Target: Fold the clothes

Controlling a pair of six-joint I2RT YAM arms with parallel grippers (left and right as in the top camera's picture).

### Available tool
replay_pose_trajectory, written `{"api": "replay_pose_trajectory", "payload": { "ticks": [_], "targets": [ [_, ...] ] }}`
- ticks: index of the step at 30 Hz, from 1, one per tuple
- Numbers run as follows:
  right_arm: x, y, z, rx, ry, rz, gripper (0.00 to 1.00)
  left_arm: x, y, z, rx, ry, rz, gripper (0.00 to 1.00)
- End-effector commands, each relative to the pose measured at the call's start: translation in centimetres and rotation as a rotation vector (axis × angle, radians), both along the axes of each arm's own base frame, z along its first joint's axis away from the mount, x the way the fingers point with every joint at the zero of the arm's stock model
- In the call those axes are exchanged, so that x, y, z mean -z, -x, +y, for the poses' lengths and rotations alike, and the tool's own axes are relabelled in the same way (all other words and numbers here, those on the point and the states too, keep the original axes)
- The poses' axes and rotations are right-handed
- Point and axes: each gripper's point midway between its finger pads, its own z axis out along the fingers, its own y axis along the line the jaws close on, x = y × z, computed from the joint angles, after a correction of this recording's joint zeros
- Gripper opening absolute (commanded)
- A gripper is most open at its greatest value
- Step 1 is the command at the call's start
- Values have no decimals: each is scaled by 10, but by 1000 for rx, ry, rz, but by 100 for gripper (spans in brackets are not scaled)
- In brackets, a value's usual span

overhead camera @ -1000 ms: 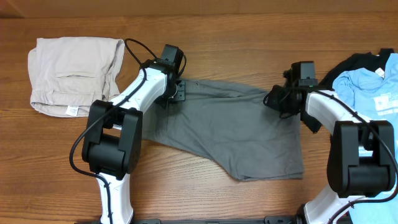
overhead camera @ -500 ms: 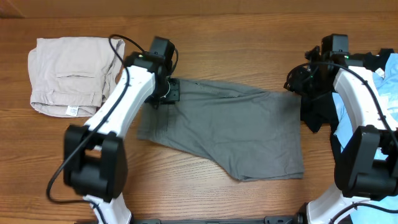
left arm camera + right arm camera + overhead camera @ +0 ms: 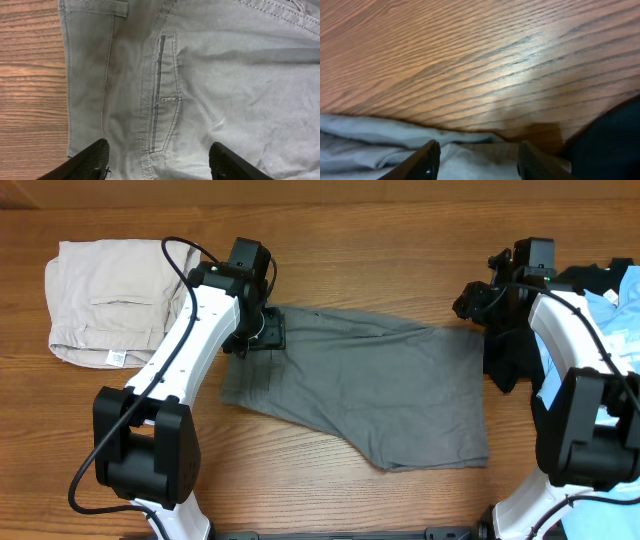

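Overhead view: fixed above the table (image 3: 400, 240), facing straight down, far enough off to take in the whole grey shorts (image 3: 370, 390), both arms and the garments to either side of the shorts; left wrist view: close over the shorts' waistband end, looking down onto the welt pocket (image 3: 160, 95), its own fingertips (image 3: 95, 157) at the lower edge; right wrist view: low and close at the shorts' opposite end, looking slantwise across their edge onto bare wood beyond. Shared ground: each wrist view repeats a small patch of the shorts that the overhead view shows entire; the two wrist views take opposite ends of the shorts.
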Motion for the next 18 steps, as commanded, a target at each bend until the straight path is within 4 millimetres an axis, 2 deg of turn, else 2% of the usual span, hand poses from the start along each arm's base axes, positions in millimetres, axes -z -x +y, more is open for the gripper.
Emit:
{"api": "replay_pose_trajectory", "payload": {
  "ticks": [1,10,15,18],
  "targets": [
    [22,6,-5,4,33,54,56,5,4,3,-4,-6,19,70],
    [40,19,8,-136,-5,101,57,5,5,3,-3,-9,21,75],
    [37,22,23,-235,-61,76,56,5,5,4,-3,-9,23,76],
    [37,31,29,-266,-97,101,56,5,5,4,-3,-10,24,77]
  ]
}}
